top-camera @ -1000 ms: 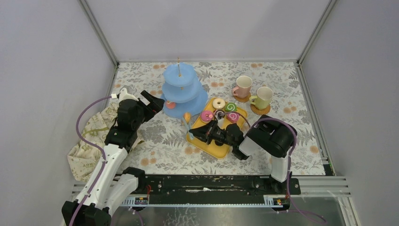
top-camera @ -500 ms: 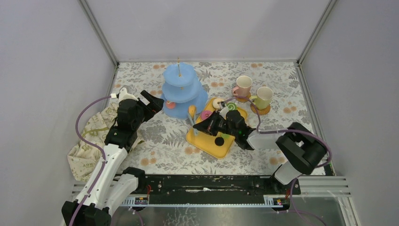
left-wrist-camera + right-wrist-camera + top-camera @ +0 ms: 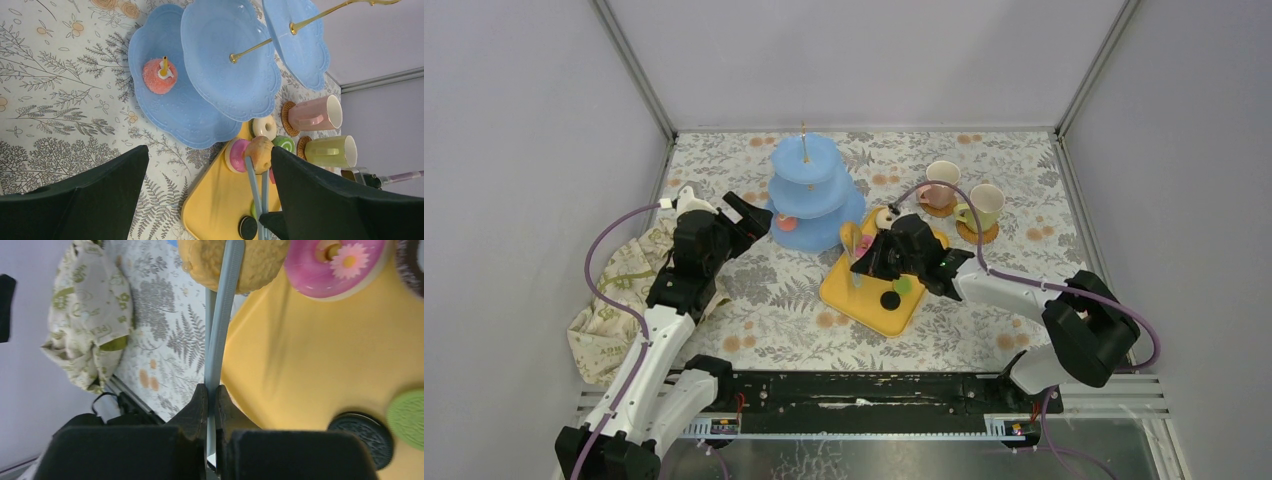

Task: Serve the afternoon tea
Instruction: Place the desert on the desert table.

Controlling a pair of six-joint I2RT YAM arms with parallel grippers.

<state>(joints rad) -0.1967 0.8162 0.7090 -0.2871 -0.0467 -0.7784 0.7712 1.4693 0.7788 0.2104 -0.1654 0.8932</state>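
My right gripper (image 3: 210,395) is shut on pale-blue tongs (image 3: 220,325). The tongs pinch a tan-orange pastry (image 3: 232,260) over the far left corner of the yellow tray (image 3: 849,295), close to the light-blue three-tier stand (image 3: 809,190). A red-orange pastry (image 3: 159,76) sits on the stand's bottom tier. On the tray lie a pink doughnut (image 3: 335,262), a black cookie (image 3: 890,299) and a green pastry (image 3: 407,412). The pink mug (image 3: 941,183) and pale green mug (image 3: 984,205) stand on coasters at the back right. My left gripper (image 3: 752,215) hovers open and empty, left of the stand.
A crumpled beige cloth with green print (image 3: 619,290) lies at the table's left edge beside my left arm. Grey walls close in the floral tablecloth on three sides. My right arm stretches over the tray's near right part.
My right arm has reached out to the back and swung its tongs with the tan pastry from the tray's left edge to the right, in over the tray. The left arm has stayed still.
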